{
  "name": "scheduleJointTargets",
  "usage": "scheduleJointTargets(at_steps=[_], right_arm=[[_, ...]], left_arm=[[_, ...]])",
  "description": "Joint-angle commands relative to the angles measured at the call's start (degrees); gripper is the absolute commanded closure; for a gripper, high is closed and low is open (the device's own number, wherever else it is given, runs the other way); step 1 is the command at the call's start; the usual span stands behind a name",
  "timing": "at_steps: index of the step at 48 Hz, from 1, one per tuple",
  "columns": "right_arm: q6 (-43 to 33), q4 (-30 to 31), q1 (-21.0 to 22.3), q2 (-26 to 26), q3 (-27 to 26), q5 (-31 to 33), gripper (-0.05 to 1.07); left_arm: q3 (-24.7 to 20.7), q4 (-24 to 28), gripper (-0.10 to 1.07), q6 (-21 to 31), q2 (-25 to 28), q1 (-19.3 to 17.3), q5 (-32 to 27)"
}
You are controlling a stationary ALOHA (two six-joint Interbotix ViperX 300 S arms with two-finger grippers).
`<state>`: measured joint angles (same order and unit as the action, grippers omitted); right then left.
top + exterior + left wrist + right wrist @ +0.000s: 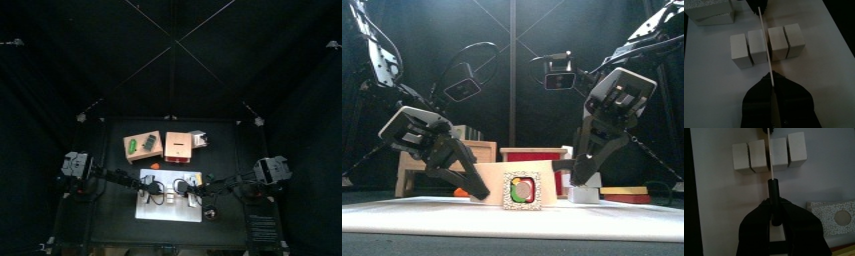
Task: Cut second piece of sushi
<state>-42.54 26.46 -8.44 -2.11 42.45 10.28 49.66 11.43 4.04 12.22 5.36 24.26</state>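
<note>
A row of several white sushi pieces (767, 45) lies on the white cutting board (817, 80). The front view shows its end face with green and red filling (523, 188). A knife lies across the row, its thin blade (765, 45) edge-on in the gap between the second and third pieces. My right gripper (772, 208) is shut on the knife's black handle (772, 188). My left gripper (771, 82) is shut on the blade's other end. In the top view the left gripper (154, 188) and right gripper (189, 188) flank the sushi (171, 186).
Two wooden boxes (143, 146) (178, 145) and a small white object (199, 139) stand behind the board (171, 210). Speckled white blocks (711, 12) lie on the board near its far corner. A speckled piece with a round mark (834, 215) lies beside my right gripper.
</note>
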Motion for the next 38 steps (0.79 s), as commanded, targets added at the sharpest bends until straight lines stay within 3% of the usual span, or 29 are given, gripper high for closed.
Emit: scheduleJointTargets(at_steps=[1,25,38], right_arm=[[-0.18,-0.26,0.18,0.35,-0.97,-0.35,0.70],[-0.09,-1.14,-0.79,1.05,-2.02,0.18,0.70],[0.00,3.78,-0.70,7.47,-2.64,2.81,0.70]], left_arm=[[-0.70,0.00,0.59,-0.09,-0.26,0.09,-0.44],[-1.23,-0.62,0.59,-0.09,-2.20,2.72,-0.44],[-2.20,2.90,0.59,-0.35,-8.17,1.85,-0.35]])
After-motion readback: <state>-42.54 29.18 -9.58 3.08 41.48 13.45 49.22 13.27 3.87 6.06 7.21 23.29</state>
